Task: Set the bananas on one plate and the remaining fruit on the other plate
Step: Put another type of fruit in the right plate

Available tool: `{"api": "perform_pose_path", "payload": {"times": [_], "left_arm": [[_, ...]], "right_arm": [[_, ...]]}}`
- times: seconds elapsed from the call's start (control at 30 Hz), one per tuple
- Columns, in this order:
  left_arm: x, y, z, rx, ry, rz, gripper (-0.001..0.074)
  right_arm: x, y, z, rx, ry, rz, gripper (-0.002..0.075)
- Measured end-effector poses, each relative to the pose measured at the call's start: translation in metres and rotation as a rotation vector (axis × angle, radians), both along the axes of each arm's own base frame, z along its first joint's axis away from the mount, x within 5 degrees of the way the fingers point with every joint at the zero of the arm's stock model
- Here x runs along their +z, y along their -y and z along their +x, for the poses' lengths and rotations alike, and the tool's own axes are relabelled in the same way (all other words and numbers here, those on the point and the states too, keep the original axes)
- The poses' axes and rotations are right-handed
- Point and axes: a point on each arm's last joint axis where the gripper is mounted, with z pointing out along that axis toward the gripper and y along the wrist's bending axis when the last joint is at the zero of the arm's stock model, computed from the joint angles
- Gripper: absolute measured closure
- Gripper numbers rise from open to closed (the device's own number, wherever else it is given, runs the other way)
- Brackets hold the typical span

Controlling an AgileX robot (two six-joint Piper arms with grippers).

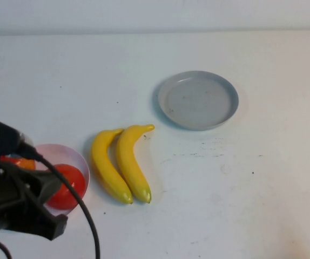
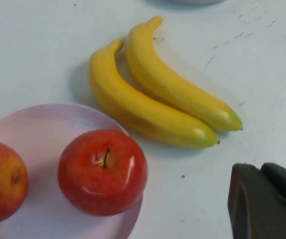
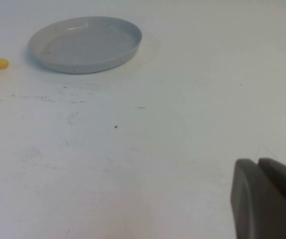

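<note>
Beside the left tool [image 2: 265, 201], bananas [image 1: 120, 163] lie off-plate; right tool [image 3: 267, 199] apart.

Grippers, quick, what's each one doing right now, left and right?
Left gripper: above the pink plate with the apples; closed and empty.
Right gripper: over bare table, holding nothing visible; closed.

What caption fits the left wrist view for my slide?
Two apples on the pink plate, two bananas beside it on the table, left gripper hovering nearby; right gripper elsewhere.
</note>
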Motion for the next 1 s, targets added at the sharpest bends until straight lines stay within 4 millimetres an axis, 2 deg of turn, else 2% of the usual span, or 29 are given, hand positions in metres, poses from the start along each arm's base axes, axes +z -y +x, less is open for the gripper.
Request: {"api": "perform_pose_path", "payload": {"times": [0.3,0.47,0.57,0.7,0.83,1.0], "left_arm": [[-0.004,-0.007,-0.003,0.001,0.036,0.055,0.0732],[-0.005,-0.006,-0.004,-0.028,0.193,-0.018,0.0732],[-0.006,-0.014,-0.014,-0.038,0.324,-0.073,0.0732],[-0.016,-0.04,-0.036,0.035,0.52,-0.155,0.0732],[-0.034,-0.062,-0.057,0.16,0.681,-0.186,0.0733],[-0.058,-0.079,-0.077,0.319,0.788,-0.214,0.0733]], "right_arm": [[0.0,0.0,0.0,0.0,0.0,0.0,0.0743],[0.0,0.0,0.0,0.0,0.0,0.0,0.0743],[0.0,0.0,0.0,0.0,0.0,0.0,0.0743],[0.0,0.0,0.0,0.0,0.0,0.0,0.0743],[0.0,0.0,0.0,0.0,0.0,0.0,0.0743],[0.0,0.0,0.0,0.0,0.0,0.0,0.0743]]}}
